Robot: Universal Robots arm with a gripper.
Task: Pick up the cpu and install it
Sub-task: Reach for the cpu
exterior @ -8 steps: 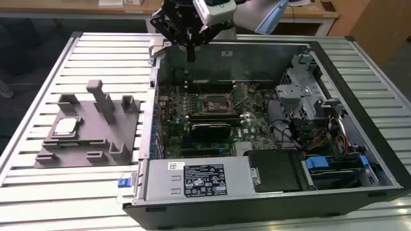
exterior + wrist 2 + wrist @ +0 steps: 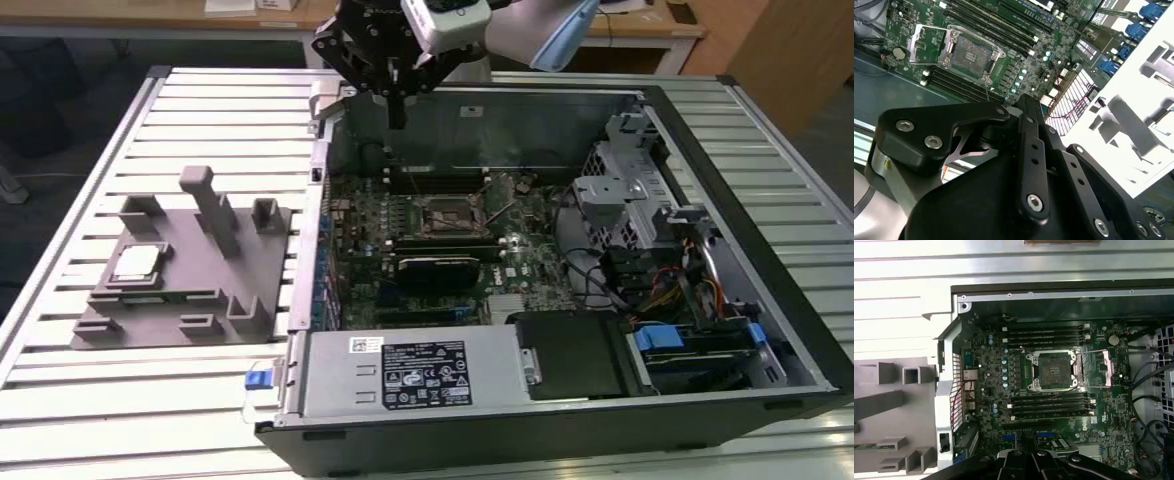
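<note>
Gripper [image 2: 396,116] hangs above the back wall of the open computer case [image 2: 747,190]. Its fingers are pressed together, holding nothing and touching nothing. Cpu [image 2: 138,262] lies flat on the grey fixture plate [image 2: 147,328], among the plate's upright posts. The plate sits on the slatted table [image 2: 80,150], just beside the case on the exterior view's left and well apart from the gripper. Inside the case lies the motherboard [image 2: 1019,390]. The socket [image 2: 1054,371] has its metal lid [image 2: 1106,369] flipped open, bare contacts showing. A power supply box [image 2: 400,372] runs along the case's near edge.
</note>
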